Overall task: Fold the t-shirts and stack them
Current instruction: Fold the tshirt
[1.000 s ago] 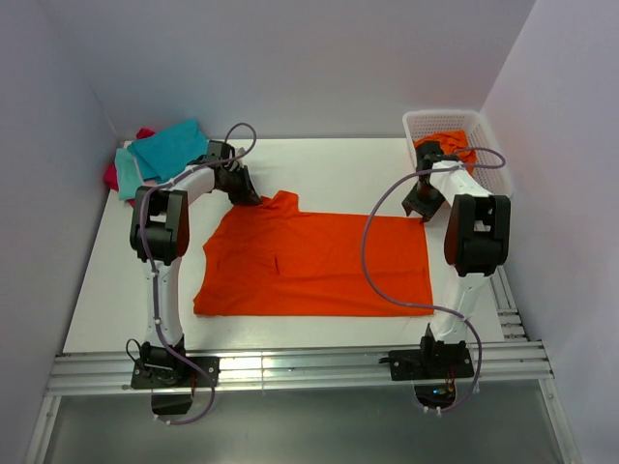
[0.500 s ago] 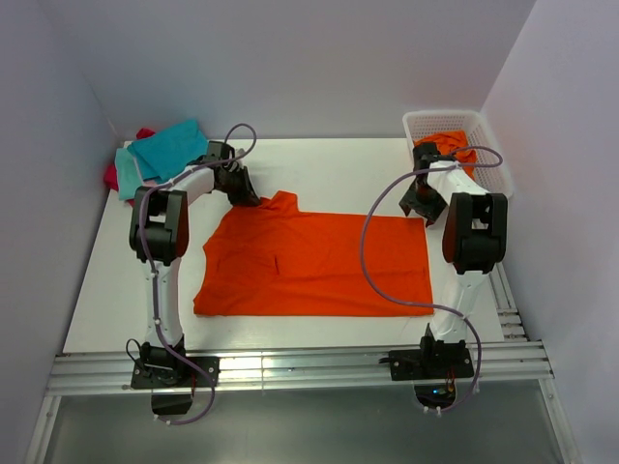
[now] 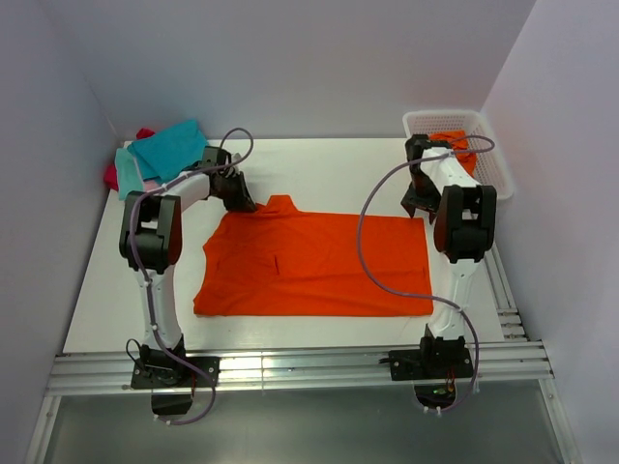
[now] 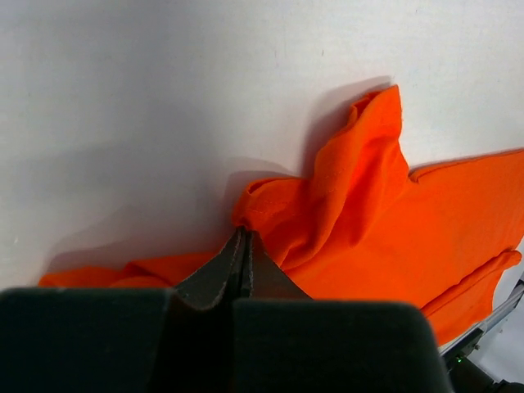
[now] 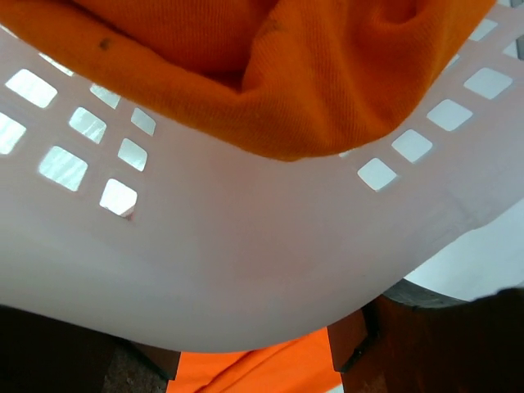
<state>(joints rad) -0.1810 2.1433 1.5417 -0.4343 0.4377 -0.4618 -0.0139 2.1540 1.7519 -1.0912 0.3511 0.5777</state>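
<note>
A bright orange t-shirt (image 3: pixel 314 261) lies spread flat in the middle of the table. My left gripper (image 3: pixel 242 199) is shut on a bunched fold of it at the far left corner. In the left wrist view the closed jaws pinch the orange fabric (image 4: pixel 327 205) at their tip (image 4: pixel 243 235). My right gripper (image 3: pixel 418 207) is low at the shirt's far right corner, beside the basket. In the right wrist view its fingers (image 5: pixel 350 344) stand apart with orange cloth (image 5: pixel 246 372) between them. Another orange t-shirt (image 5: pixel 270 65) lies in the basket.
The white lattice basket (image 3: pixel 488 145) stands at the back right, and its wall (image 5: pixel 246 246) fills the right wrist view. Teal (image 3: pixel 169 147) and crimson (image 3: pixel 113 176) t-shirts are piled at the back left corner. Walls close in on three sides.
Both arms have shifted slightly: the left arm's elbow went left and the right arm's links swung toward the back. Both grippers stay at the shirt's far corners.
</note>
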